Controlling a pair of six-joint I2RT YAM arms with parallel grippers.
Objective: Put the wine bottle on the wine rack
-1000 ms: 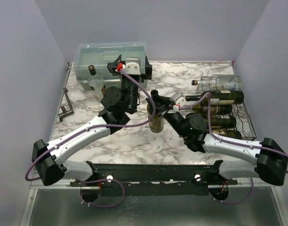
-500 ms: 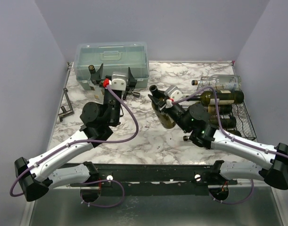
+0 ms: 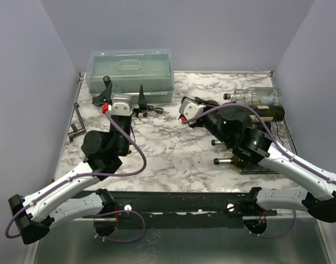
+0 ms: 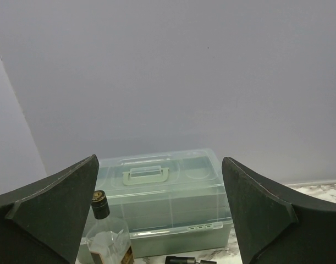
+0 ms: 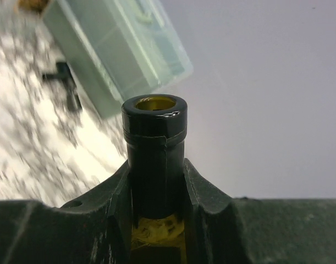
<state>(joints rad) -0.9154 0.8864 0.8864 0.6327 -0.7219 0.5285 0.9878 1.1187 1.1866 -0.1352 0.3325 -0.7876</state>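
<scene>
While right fingers (image 5: 207, 202) clamp the glossy dark-glass wine bottle (image 5: 154, 148) neck | left fingers (image 4: 47, 212) spread wide

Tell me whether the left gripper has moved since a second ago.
Yes. The left gripper has shifted left along the front of the plastic box, from its right end toward its left half.

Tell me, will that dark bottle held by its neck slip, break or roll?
Likely slippery: the right gripper pinches only the glossy neck of the wine bottle. It looks like glass, so probably fragile if dropped. Being round, it may roll if laid on the table.
</scene>
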